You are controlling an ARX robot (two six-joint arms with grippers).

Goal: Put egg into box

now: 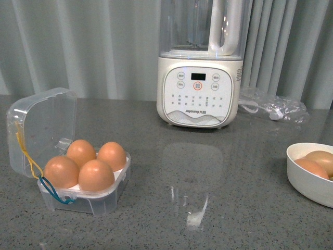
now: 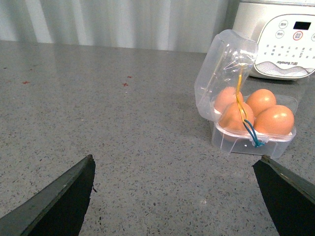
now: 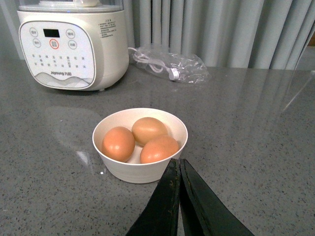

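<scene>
The box (image 1: pixel 99 202) stands on the grey table (image 1: pixel 208 198) at the robot's left, its clear lid (image 1: pixel 44 125) swung up and back on the hinge. All four hollows of its white tray are filled: four eggs (image 1: pixel 96 175), brown and alike, sit close together, the front pair nearer the robot and the back pair behind them. Which of them is the one the task speaks of cannot be told. A yellow band (image 1: pixel 26 156) runs down from the lid's side to the box's front corner, where a blue band (image 1: pixel 54 191) hangs against the clear wall. Further back, near the middle of the table, stands a cream kitchen machine (image 1: pixel 200 88) with a round-buttoned panel and a clear jug on top, and just to its right lies a crumpled plastic bag (image 1: pixel 270 104) with a white cord in it. At the robot's right a round white bowl (image 1: pixel 307 182) holds three more brown eggs (image 3: pixel 147 130). The left pincer (image 2: pixel 175 158) is spread wide with nothing between its dark fingers, above bare table, the box ahead of it and well apart. The right pincer (image 3: pixel 177 162) is pressed closed on nothing, its tips just at the near wall of the bowl; whether they touch it cannot be told.
</scene>
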